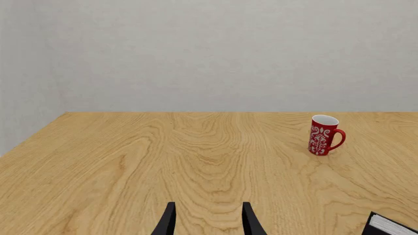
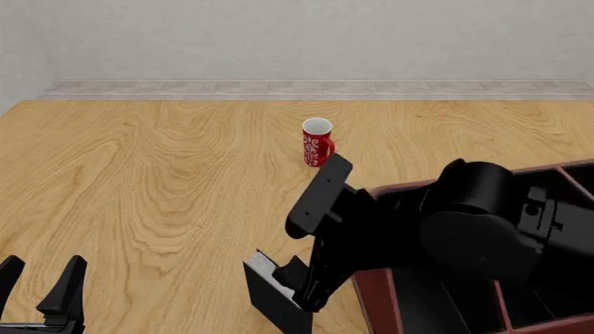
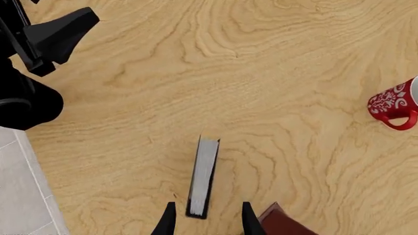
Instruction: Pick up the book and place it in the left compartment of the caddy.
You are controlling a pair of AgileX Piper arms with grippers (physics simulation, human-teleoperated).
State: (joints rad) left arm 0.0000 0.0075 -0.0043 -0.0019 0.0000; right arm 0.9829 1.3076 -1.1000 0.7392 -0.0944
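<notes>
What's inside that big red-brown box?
The caddy shows black lining and red-brown dividers, and I can see nothing lying in the part that shows. The right arm covers most of it, so the rest stays hidden. The book stands outside, on the table.

Matte black arms [image 2: 464,223] (rounded joints), tapered black fingers [image 2: 63,285].

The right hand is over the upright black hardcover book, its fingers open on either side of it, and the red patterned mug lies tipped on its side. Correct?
Not quite: the red patterned mug stands upright, as the front view shows. The rest holds: the right hand is above the upright black hardcover book, fingers open on either side.
</notes>
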